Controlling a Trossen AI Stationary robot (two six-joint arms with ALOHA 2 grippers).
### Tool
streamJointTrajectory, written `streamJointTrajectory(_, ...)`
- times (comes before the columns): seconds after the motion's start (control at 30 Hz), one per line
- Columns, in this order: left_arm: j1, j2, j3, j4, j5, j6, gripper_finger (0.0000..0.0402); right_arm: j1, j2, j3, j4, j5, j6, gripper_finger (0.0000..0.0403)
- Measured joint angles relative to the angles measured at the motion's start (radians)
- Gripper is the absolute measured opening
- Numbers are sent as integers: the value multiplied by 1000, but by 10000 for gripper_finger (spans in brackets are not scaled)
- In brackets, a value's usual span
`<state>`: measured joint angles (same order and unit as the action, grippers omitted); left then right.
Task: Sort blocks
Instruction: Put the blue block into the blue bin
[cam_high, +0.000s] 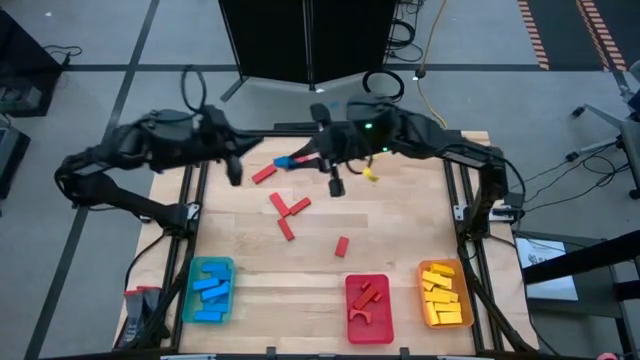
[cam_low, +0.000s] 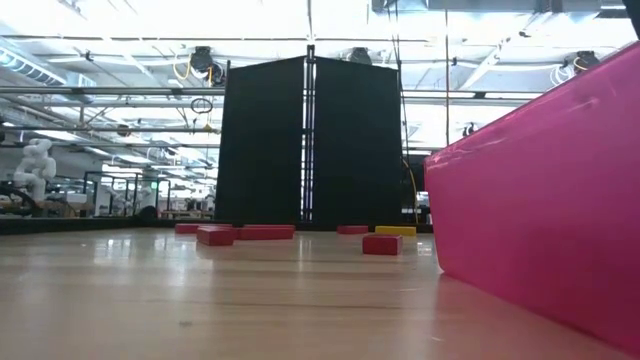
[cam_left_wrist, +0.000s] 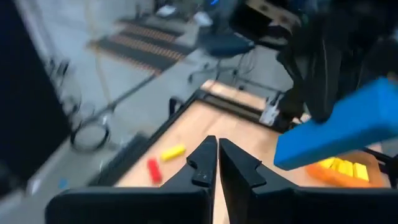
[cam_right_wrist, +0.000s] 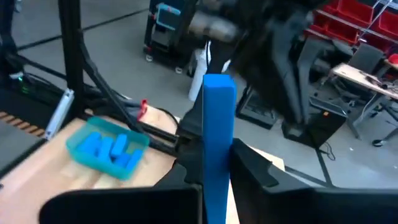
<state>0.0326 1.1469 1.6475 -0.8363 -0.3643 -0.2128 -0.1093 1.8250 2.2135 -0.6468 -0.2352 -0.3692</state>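
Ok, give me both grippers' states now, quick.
Left gripper: shut, empty, above the table's far edge.
Right gripper: shut on a blue block, held up off the table.

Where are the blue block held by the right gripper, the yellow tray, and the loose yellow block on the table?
blue block (cam_right_wrist: 218, 143): right wrist view, the front face of the bar.
yellow tray (cam_high: 458, 268): high view, its far right corner rim.
loose yellow block (cam_high: 371, 173): high view, the middle of the bar.
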Motion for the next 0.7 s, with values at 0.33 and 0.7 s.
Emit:
streamJointTrajectory(0.33, -10, 74, -73, 184, 213, 187, 152, 13, -119, 0, -8, 140, 48, 28)
streamJointTrajectory(0.7, -1, 86, -71, 470, 207, 337, 240, 16, -125, 0, 59, 156, 71, 28)
